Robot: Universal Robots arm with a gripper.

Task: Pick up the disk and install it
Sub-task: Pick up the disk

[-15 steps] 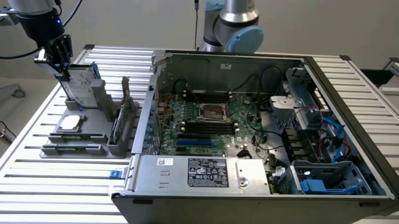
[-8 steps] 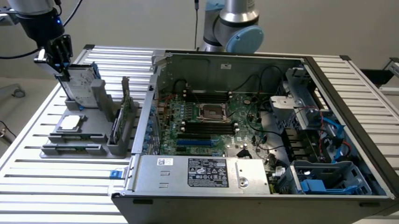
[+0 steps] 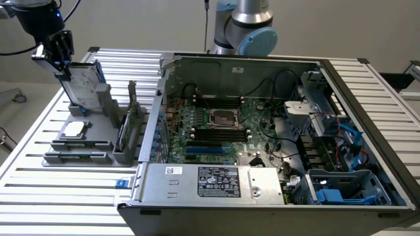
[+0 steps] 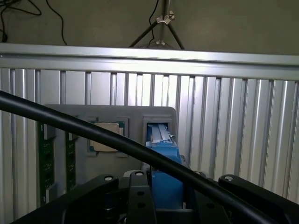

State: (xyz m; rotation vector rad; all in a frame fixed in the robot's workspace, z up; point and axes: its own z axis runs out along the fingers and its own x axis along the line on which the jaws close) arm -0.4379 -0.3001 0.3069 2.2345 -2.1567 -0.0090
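gripper (image 3: 64, 69): far on the exterior view's left, and we see it clamped narrow on the top edge of the disk (image 3: 82, 88).
disk: upright, slightly tilted, blue carrier along its edge, lower end down at the holder (image 3: 78, 152) (we can't tell whether it's clear of the slot).
holder: grey, sitting on the slatted table (image 3: 39, 196), with a processor chip (image 3: 72, 129) lying flat on it.
case (image 3: 229, 66): open, well apart from the disk, motherboard (image 3: 217, 123) showing inside.
power-supply box (image 3: 217, 182): along the case's near edge.
drive cage (image 3: 347, 189): blue, in the case's near corner on the exterior view's right.
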